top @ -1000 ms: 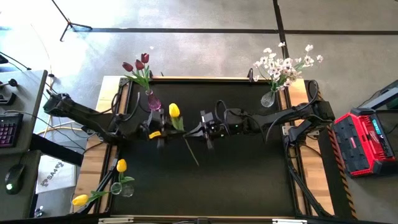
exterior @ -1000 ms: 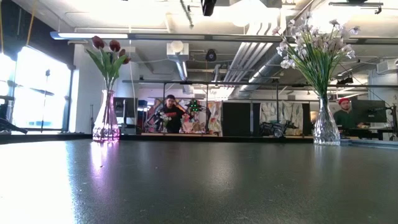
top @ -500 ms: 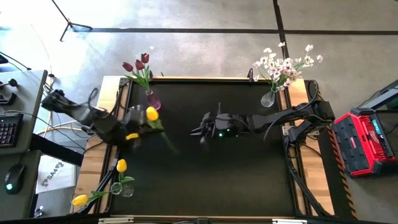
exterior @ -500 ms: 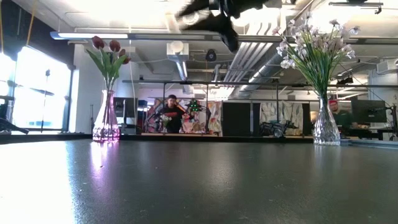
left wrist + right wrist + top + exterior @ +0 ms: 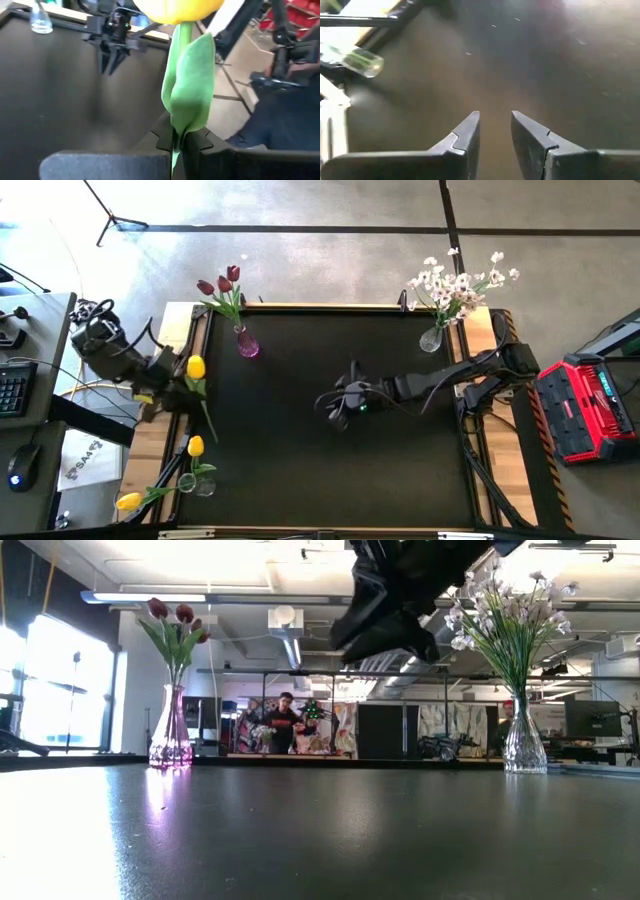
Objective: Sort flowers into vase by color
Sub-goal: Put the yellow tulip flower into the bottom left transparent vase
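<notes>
Left gripper (image 5: 180,142) is clamped on the green stem of a yellow artificial tulip (image 5: 196,367), carrying it just past the left edge of the black table mat (image 5: 330,470). In the left wrist view the stem and leaf (image 5: 187,90) stand up between the shut fingers, bloom at the top. Right gripper (image 5: 335,408) hovers empty near the middle of the mat, jaws parted to a narrow gap, nothing between them in the right wrist view.

Landmark is the mat.

Done so far, as it looks:
- Dark red tulips (image 5: 220,284) sit in a pinkish clear glass vase (image 5: 247,344) at the mat's far-left corner.
- White blossom sprays (image 5: 460,283) sit in a clear glass vase (image 5: 431,338) at the mat's far-right corner.
- Two yellow tulips (image 5: 195,446) are in a small clear glass vase (image 5: 188,481) off the mat's near-left corner; that vase looks tipped or lying, can't tell for sure.

Left to do: the held yellow tulip is not yet in any vase. It hangs between the red-tulip vase and the yellow-tulip vase, along the mat's left side. By colour it belongs with the yellows at the near-left corner.

No loose flowers visible on the mat itself, so this looks like the last one. Judged near the end of the sort.

Low view shows only the mat surface, the two far vases and a dark arm overhead.
</notes>
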Tool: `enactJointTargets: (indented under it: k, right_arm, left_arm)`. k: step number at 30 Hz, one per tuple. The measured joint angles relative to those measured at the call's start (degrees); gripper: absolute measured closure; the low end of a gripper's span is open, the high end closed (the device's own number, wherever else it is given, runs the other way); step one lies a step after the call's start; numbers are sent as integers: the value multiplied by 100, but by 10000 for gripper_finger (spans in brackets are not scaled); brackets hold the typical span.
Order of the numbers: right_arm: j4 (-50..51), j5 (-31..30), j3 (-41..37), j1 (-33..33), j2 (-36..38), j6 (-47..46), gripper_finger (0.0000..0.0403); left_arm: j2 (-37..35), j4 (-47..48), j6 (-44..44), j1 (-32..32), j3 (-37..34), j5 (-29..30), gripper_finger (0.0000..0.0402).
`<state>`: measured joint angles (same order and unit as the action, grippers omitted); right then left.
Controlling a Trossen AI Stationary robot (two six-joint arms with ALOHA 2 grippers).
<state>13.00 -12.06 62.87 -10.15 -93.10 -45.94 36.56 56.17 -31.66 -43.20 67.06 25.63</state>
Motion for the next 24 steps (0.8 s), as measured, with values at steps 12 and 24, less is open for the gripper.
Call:
enactJointTargets:
  k: [12,24]
  right_arm:
    - [1067,-749,-4,-539,0,-1257,304]
    - [991,-714,-6,-370,0,-1464,304]
  left_arm:
    - [-596,82,-1166,-998,-833,-547,401]
    - [-588,-392,-540,-1141,-306,-622,401]
